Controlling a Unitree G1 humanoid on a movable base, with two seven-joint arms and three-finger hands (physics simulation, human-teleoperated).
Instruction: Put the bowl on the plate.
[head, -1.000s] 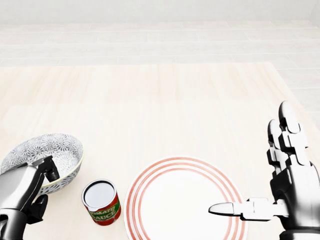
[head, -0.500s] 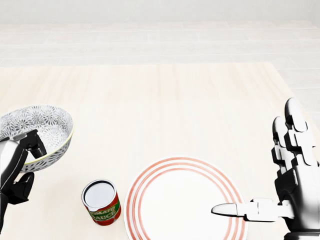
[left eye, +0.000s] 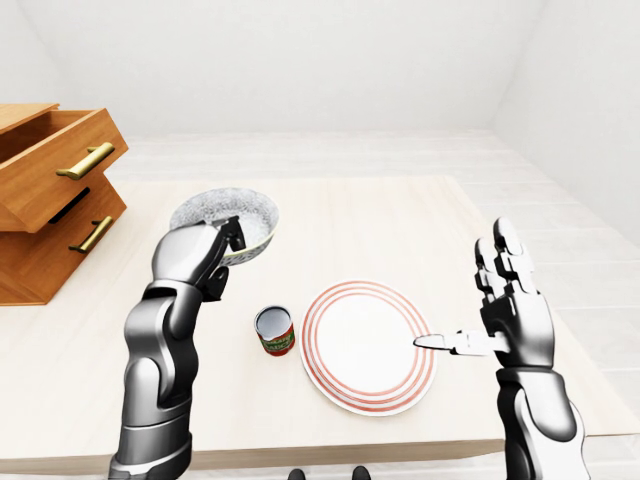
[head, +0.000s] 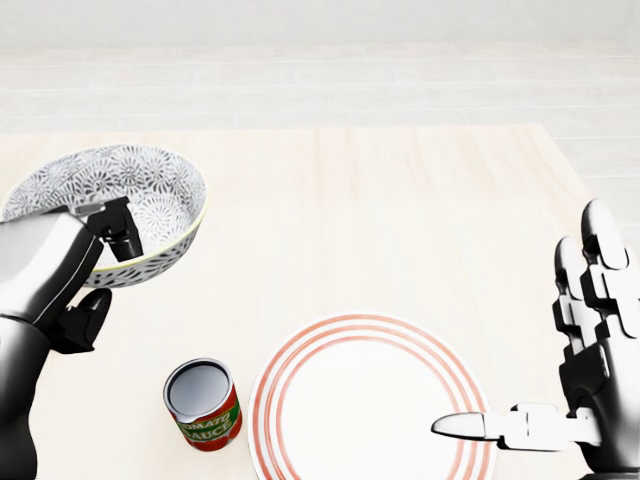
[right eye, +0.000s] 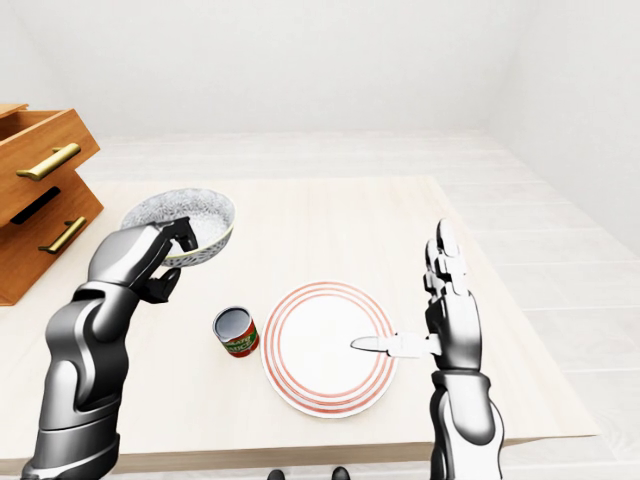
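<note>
The patterned grey-and-white bowl (head: 120, 185) hangs above the table at the left of the head view. My left hand (head: 104, 275) is shut on its near rim, fingers (head: 122, 238) inside and thumb underneath, and the bowl tips slightly. The white plate (head: 365, 400) with red rings lies flat on the table at bottom centre, well to the right of and below the bowl. At the plate's right edge my right hand (head: 530, 360) stands open, fingers upright and thumb pointing left over the rim, holding nothing.
A tomato sauce can (head: 203, 403) stands upright between the bowl and the plate, just left of the plate's rim. A wooden chest with open drawers (left eye: 50, 195) sits at the table's left. The table's right edge (left eye: 520, 300) runs close behind my right hand.
My left hand has raised the bowl off the table and carried it up and to the right in the head view. The right hand has drifted slightly down and right.
</note>
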